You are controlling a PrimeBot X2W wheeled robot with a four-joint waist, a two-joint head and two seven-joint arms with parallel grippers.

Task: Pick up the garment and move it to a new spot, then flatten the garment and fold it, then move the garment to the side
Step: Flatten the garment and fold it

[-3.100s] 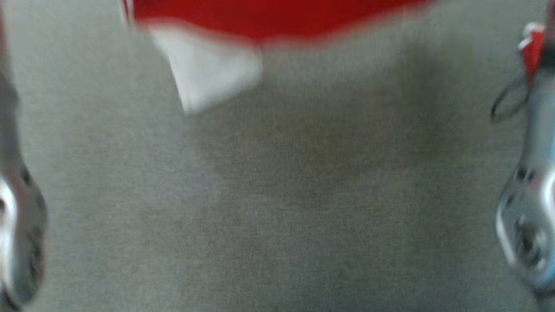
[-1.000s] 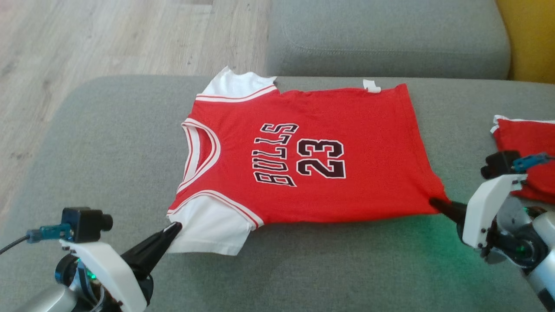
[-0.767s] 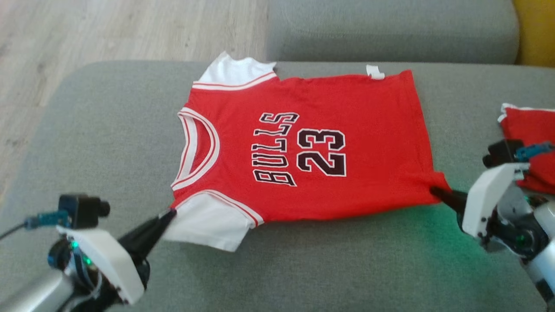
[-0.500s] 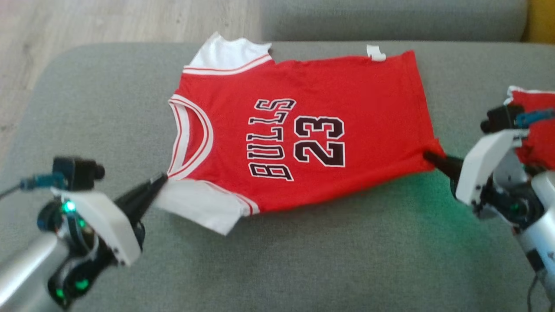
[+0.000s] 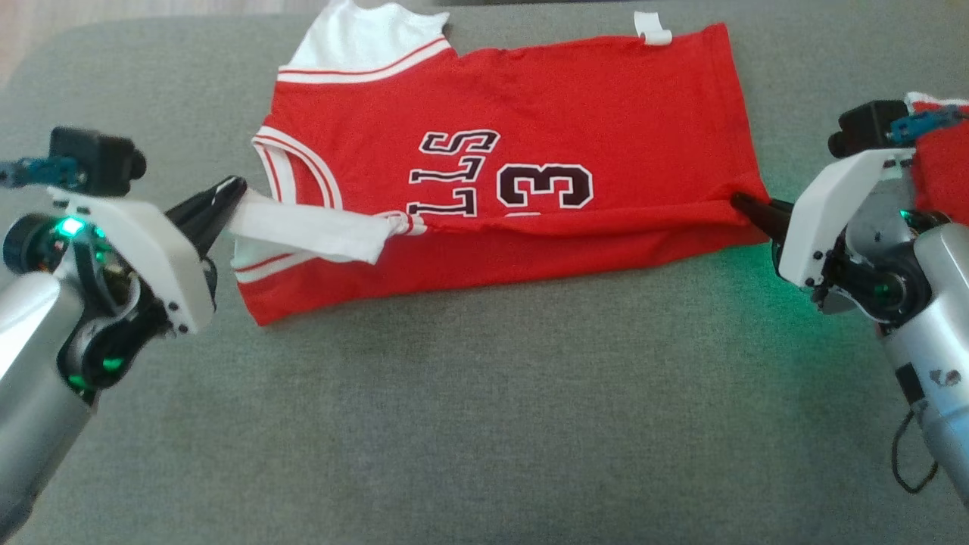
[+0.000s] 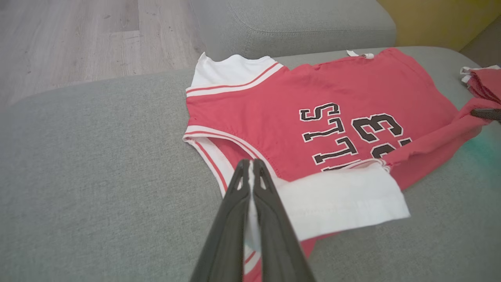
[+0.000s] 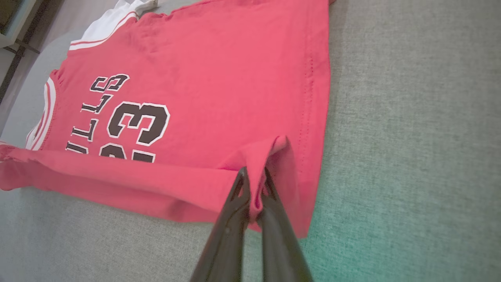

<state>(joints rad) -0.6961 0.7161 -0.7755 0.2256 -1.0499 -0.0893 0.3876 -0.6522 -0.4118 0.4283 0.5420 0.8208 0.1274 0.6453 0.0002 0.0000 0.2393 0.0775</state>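
Observation:
The garment [image 5: 530,98] is a red jersey with white sleeves and black lettering, spread on a grey cushion [image 5: 469,409]. Its near edge is lifted and folding over the print. My left gripper [image 5: 233,189] is shut on the near white sleeve [image 5: 303,231], which it holds off the cushion; the left wrist view shows the sleeve [image 6: 336,199] pinched at my left gripper [image 6: 250,166]. At the lower hem corner, my right gripper [image 5: 738,200] is shut on the red fabric, and the right wrist view has the hem [image 7: 270,156] bunched at my right gripper [image 7: 252,174].
A second red garment [image 5: 939,159] lies at the right edge, behind my right arm. A grey back cushion [image 6: 297,23] and wooden floor [image 6: 70,35] lie beyond the jersey. Bare grey cushion spreads toward me.
Both grippers have lifted the jersey's near edge and carried it over the print, hiding part of the lettering. The head camera has tilted down, so the scene has shifted upward.

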